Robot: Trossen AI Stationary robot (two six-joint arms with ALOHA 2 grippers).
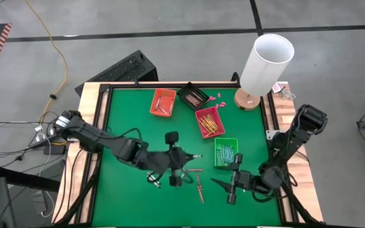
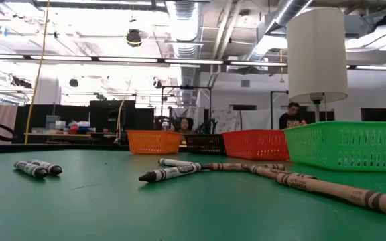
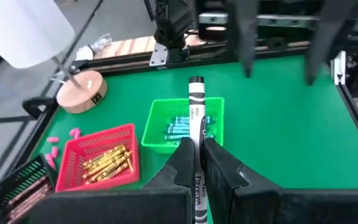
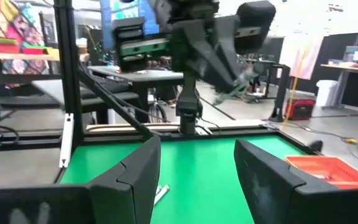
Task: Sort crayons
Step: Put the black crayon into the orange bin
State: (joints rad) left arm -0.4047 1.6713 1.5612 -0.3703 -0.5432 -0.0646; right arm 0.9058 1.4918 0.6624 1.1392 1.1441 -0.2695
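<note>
My left gripper (image 1: 184,157) is above the middle of the green table and is shut on a grey crayon (image 3: 196,118). My right gripper (image 1: 224,188) is open and empty near the front right, just in front of the green tray (image 1: 225,152), which holds light blue crayons (image 3: 182,126). The red tray (image 3: 98,163) holds yellow-orange crayons. Loose grey crayons (image 2: 37,169) and brown-red crayons (image 1: 199,187) lie flat on the table. In the right wrist view, my right gripper's fingers (image 4: 197,168) stand wide apart with nothing between them. My left gripper pinches the grey crayon between its two fingers, on the crayon's sides about midway along its length (image 3: 197,163). The crayon lies along the fingers and its far end (image 3: 196,84) sticks out well past the fingertips. It is lifted clear of the table.
An orange tray (image 1: 162,102) and a black tray (image 1: 192,96) stand at the back, with tiny pink bits (image 1: 215,99) beside them. A lamp with a white shade (image 1: 266,60) stands on a wooden base at the back right. The table has a raised rim (image 1: 100,126).
</note>
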